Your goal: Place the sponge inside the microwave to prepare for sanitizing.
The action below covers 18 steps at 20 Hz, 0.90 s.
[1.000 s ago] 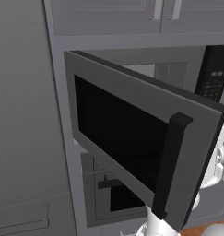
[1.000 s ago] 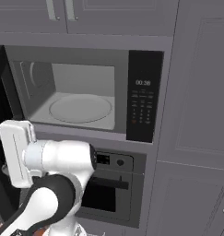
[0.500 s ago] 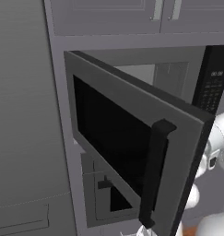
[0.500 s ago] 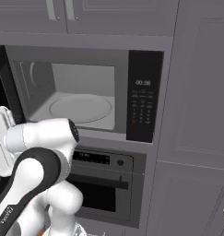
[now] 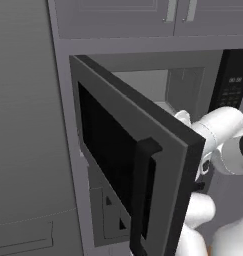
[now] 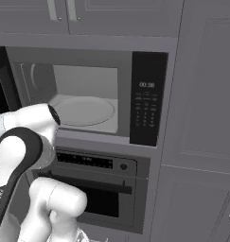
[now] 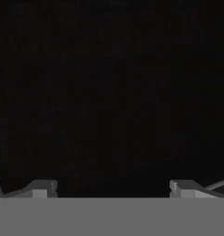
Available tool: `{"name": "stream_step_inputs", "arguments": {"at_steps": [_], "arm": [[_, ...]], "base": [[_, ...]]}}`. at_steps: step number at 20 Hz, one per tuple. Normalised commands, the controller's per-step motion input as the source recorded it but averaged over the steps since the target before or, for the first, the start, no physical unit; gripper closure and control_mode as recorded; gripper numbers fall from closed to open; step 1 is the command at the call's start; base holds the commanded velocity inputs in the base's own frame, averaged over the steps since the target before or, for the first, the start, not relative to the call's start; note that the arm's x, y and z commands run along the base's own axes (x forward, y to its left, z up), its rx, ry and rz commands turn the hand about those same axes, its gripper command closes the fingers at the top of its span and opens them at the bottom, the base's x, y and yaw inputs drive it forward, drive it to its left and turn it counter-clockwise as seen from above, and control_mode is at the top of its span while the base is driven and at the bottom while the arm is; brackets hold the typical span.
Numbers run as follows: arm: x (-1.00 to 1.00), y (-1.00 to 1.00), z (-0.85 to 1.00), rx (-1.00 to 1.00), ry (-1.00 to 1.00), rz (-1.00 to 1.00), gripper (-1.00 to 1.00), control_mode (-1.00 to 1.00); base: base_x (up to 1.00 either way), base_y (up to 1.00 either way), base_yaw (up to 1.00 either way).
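Right base view has the big built-in grey microwave (image 6: 88,101) standing open, its pale cavity bare but for the round light turntable (image 6: 85,111), with the black keypad panel (image 6: 147,101) to the right of the opening. From the left base view, the dark-windowed grey door (image 5: 128,165) with its vertical bar handle (image 5: 143,195) is swung out toward me, and the white arm reaches in behind its inner face. Below sits the grey oven (image 6: 95,189) with its horizontal handle.

In the hand view the two-finger gripper (image 7: 112,190) points at a flat dark surface, which I take to be the inside of the door glass; its small grey tips stand wide apart with nothing between them. The sponge I cannot find anywhere from here, and the turntable certainly carries none.

So I judge the step in hand to be getting the door fully out of the way. Done well, that means pushing steadily on the inner face until it stands wide, then drawing the arm back clear of the edge without catching the handle before going for the sponge.
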Motion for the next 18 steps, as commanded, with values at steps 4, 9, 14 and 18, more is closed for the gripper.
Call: {"name": "stream_step_inputs", "arguments": {"at_steps": [4, 9, 14, 18], "arm": [[-0.13, 0.61, -0.33, 0.16, 0.0, 0.0, -1.0, -1.0], [-0.02, 0.53, -0.34, 0.16, 0.0, 0.0, -1.0, -1.0], [0.0, 0.41, -0.3, 0.09, 0.0, 0.0, -1.0, -1.0], [0.0, 0.36, -0.26, 0.05, 0.0, 0.0, -1.0, -1.0]], "base": [[0.0, 0.0, 0.0], [0.0, 0.0, 0.0], [0.0, 0.0, 0.0], [0.0, 0.0, 0.0]]}}
